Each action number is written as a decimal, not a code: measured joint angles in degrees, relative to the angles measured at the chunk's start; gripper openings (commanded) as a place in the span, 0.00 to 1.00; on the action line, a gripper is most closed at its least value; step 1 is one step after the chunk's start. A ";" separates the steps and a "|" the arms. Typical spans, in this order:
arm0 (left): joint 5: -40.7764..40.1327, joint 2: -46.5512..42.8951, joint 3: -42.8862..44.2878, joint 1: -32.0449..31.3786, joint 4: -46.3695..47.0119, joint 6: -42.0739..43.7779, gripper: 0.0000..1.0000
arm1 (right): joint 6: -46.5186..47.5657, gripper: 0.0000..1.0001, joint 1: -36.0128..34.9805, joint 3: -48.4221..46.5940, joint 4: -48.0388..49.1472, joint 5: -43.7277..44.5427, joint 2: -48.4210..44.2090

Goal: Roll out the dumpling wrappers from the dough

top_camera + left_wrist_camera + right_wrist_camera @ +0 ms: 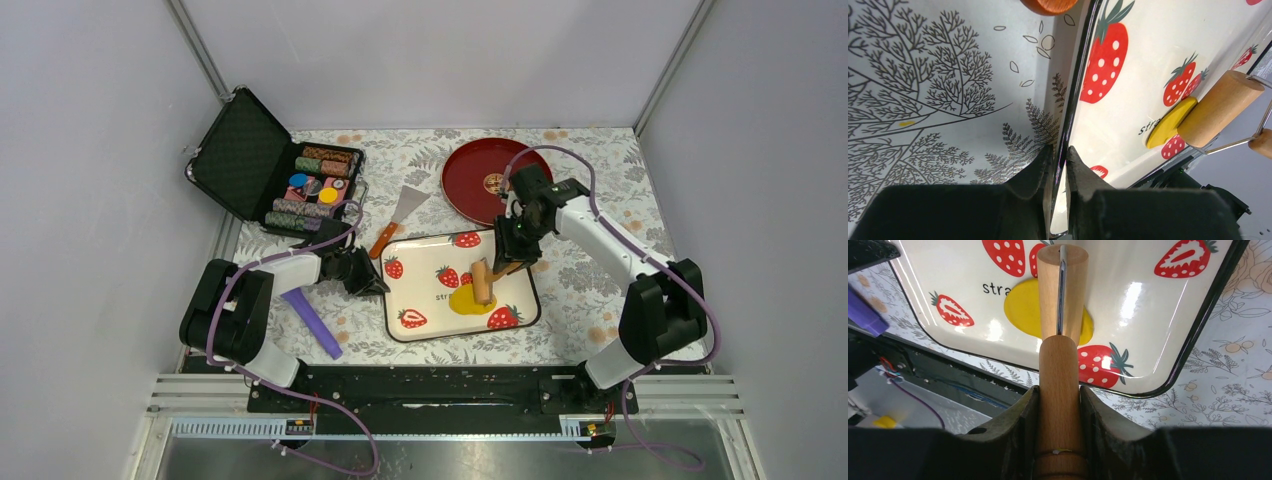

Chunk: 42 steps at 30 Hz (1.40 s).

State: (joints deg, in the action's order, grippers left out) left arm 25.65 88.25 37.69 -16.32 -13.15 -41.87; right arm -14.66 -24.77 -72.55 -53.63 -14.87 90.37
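The yellow dough (463, 301) lies flattened on the strawberry-print tray (430, 290). A wooden roller (483, 281) rests on it and hides its middle. My right gripper (512, 254) is shut on the roller's handle (1059, 365). The drum (1050, 290) lies across the dough (1020, 307), and the tray's rim (1193, 347) runs to the right. My left gripper (374, 283) is shut on the tray's left rim (1075, 95), one finger on each side, in the left wrist view (1059, 150). The dough (1168, 125) and roller (1218, 107) show there too. No separate round wrappers are in view.
A red plate (480, 172) stands behind the tray. A scraper with an orange handle (398, 218) lies at the tray's far left corner. A purple tool (312, 322) lies left of the tray. An open poker chip case (290, 170) sits at the back left.
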 measured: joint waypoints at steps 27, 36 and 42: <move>0.02 0.00 0.00 0.00 0.00 0.00 0.00 | 1.73 0.00 1.95 -3.52 -6.14 -3.19 -3.06; 0.02 0.00 0.00 0.00 0.00 0.00 0.00 | 1.27 0.00 -0.37 -0.96 -5.92 0.42 0.09; 0.02 0.00 0.00 0.00 0.00 0.00 0.00 | 1.05 0.00 -0.76 1.14 -3.37 -1.99 0.13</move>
State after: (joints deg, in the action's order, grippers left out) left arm 25.67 88.25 37.69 -16.32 -13.15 -41.87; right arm -13.61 -25.54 -71.42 -56.99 -16.86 90.50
